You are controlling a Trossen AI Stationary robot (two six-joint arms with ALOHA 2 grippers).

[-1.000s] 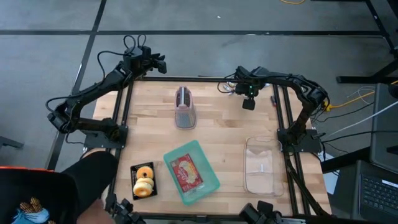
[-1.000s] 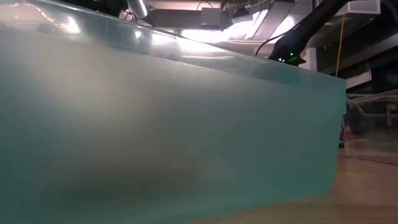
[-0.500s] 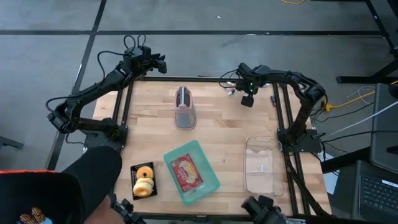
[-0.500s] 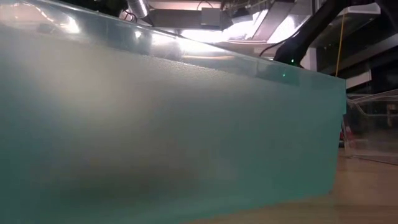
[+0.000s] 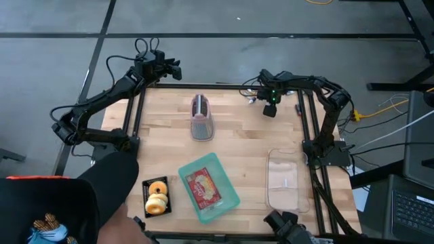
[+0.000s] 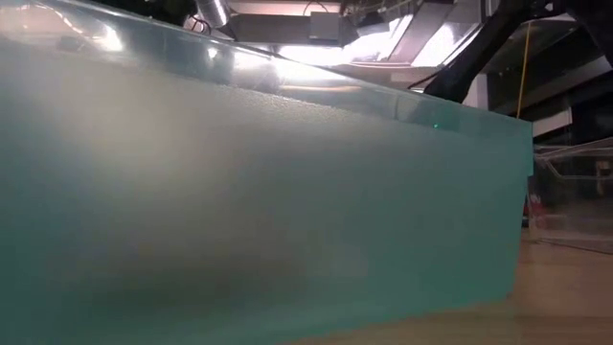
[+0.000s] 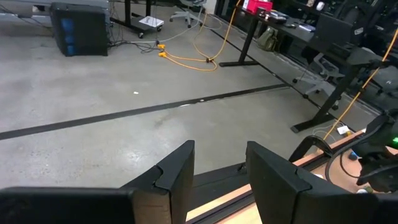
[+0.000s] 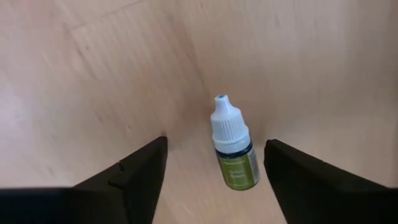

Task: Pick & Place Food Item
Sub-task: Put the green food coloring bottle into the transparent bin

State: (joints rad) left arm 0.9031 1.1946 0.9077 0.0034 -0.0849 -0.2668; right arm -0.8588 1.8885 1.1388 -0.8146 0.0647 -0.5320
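In the right wrist view a small dropper bottle (image 8: 233, 152), with a white cap and a green label, rests on the wooden table (image 5: 244, 146). My right gripper (image 8: 216, 142) points down over it, open, one finger on either side and clear of it. In the high view this gripper (image 5: 270, 108) is near the table's far right corner. My left gripper (image 7: 219, 149) is open and holds nothing. It waits beyond the far left corner (image 5: 173, 68). Three donuts (image 5: 157, 195) lie in a black tray. A red packet (image 5: 203, 186) lies in a teal tray (image 5: 227, 200).
A silver and pink appliance (image 5: 201, 116) stands at the far middle, and a clear plastic container (image 5: 283, 179) at the near right. A person's dark sleeve (image 5: 102, 196) reaches over the near left corner. The teal tray's wall (image 6: 239, 192) fills most of the low view.
My right gripper has sunk toward the table over the dropper bottle, staying open. The person's dark sleeve has come farther in over the table's near left corner.
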